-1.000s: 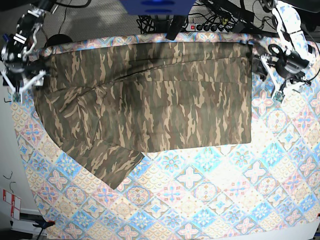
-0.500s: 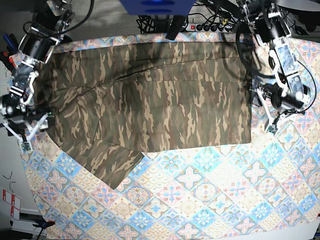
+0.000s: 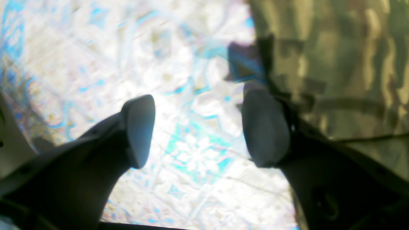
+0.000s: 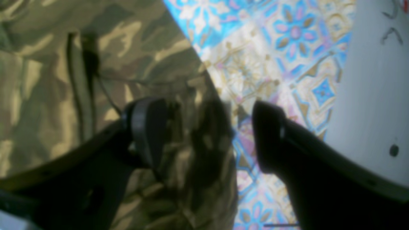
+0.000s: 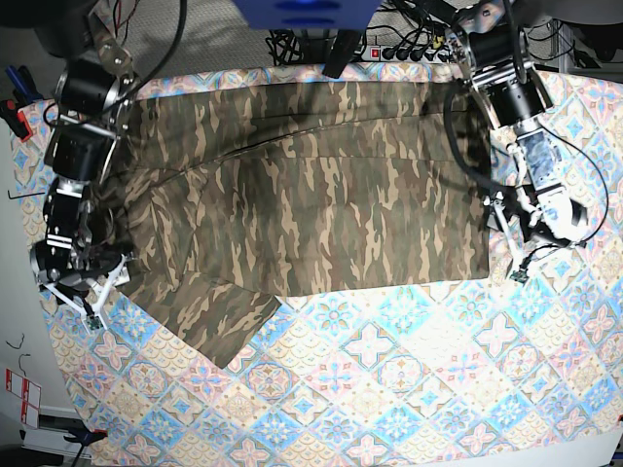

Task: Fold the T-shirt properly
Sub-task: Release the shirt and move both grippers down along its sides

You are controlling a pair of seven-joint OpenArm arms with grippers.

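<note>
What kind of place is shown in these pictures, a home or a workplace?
Most likely a robotics lab. Two robot arms, each ending in an open claw, left and right, work over a camouflage T-shirt on a patterned tablecloth, with black cables behind.

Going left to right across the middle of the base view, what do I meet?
Right pincer → camouflage T-shirt → left pincer → bare patterned tablecloth.
</note>
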